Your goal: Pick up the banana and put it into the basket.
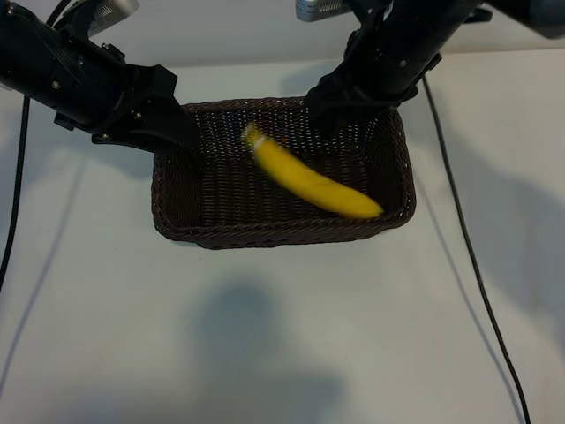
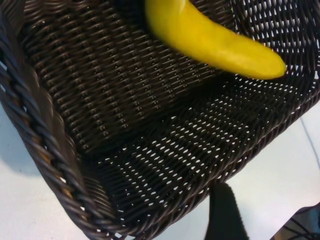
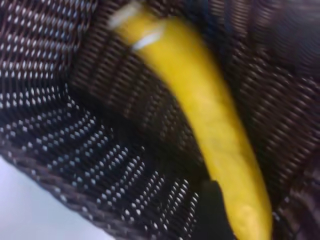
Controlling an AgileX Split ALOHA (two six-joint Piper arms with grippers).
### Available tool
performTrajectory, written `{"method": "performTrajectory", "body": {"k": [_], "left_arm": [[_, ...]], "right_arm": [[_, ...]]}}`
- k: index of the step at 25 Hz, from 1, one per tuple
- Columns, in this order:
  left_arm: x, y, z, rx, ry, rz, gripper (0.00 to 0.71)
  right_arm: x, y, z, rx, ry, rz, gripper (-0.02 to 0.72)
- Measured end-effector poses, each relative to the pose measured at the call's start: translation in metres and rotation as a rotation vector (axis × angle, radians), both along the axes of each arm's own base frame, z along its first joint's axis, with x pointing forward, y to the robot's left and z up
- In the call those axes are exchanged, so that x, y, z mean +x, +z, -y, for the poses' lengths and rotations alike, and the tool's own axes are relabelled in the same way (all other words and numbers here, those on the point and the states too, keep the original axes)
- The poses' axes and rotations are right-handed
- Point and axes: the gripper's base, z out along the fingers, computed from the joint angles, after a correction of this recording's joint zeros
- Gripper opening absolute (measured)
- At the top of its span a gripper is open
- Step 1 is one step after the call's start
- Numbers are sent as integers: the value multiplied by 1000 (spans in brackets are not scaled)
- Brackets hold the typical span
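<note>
Black left gripper [image 1: 181, 132] sits at the basket's [image 1: 177, 221] far left corner, over the rim; its fingers stand free of the wicker. Just right of it, the yellow banana [image 1: 313, 181] lies slantwise inside the basket, stem toward the far side. Above the stem end, the right gripper [image 1: 340, 110] hangs with nothing in it; its finger spread cannot be told.

Left arm [image 1: 97, 88] reaching in from left side; right arm [image 1: 388, 62] angled down from back right.
</note>
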Motion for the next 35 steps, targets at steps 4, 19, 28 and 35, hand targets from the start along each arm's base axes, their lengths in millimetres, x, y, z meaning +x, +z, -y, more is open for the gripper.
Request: {"method": "performTrajectory", "body": {"k": [4, 19, 28, 35], "left_arm": [[0, 0, 0, -2, -2, -4, 479], [-4, 6, 8, -106, -62, -4, 479], [-3, 8, -6, -134, -78, -5, 479], [0, 7, -22, -122, -38, -4, 479]], "right_arm": [[-4, 27, 12, -12, 0, 43, 498], [-22, 50, 132, -69, -212, 23, 495], [-42, 39, 143, 10, -226, -2, 495], [-40, 42, 135, 99, -230, 8, 493]]}}
